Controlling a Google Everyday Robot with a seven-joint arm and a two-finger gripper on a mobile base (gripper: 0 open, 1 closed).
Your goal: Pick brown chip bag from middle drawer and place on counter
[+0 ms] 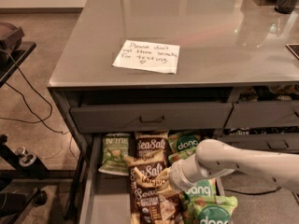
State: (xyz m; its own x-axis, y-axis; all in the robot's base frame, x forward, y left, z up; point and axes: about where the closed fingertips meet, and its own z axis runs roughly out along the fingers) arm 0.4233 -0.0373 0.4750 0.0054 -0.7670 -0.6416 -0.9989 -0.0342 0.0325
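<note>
Dark brown and crinkly, the brown chip bag [148,174] lies in the open lower left drawer [105,200] — the one beneath a closed drawer. The gripper [164,180], on a white arm [243,162] reaching in from the right, sits at its tan top band and seems to touch it; whether it has closed on the bag we cannot tell. Green dang bags [188,143] lie alongside. Above, the glossy counter [210,36] bears a handwritten note [146,56].

The gripper [162,179] is down in the lower left drawer [100,202], right at a brown chip bag [148,171] — green dang bags [208,206] just beside it. Paper note [146,56] sits on the counter [224,36] near its front edge.
</note>
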